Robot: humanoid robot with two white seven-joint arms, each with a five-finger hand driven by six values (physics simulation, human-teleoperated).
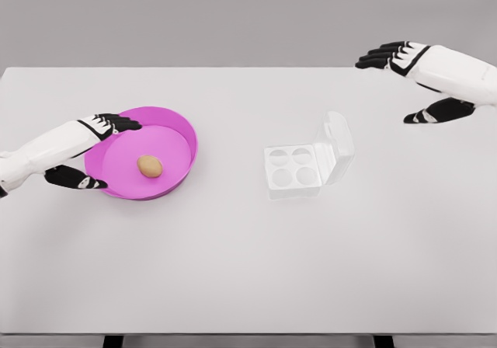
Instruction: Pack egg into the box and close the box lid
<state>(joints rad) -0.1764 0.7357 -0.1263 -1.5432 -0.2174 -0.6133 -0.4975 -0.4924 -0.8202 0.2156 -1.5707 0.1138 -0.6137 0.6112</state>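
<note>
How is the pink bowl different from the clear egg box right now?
The pink bowl is round and opaque; the egg box is squarish and see-through. The bowl holds the egg; the box's four cups are empty, its lid raised. The left hand is at the bowl's rim; nothing touches the box. Both sit on the white table.

a shallow round magenta dish (177,124) sat on the left part of a wide white table (248,270); its rim stood raised all round, its flat floor a paler pink; behind the table's far edge lay a plain grey backdrop (194,18).
</note>
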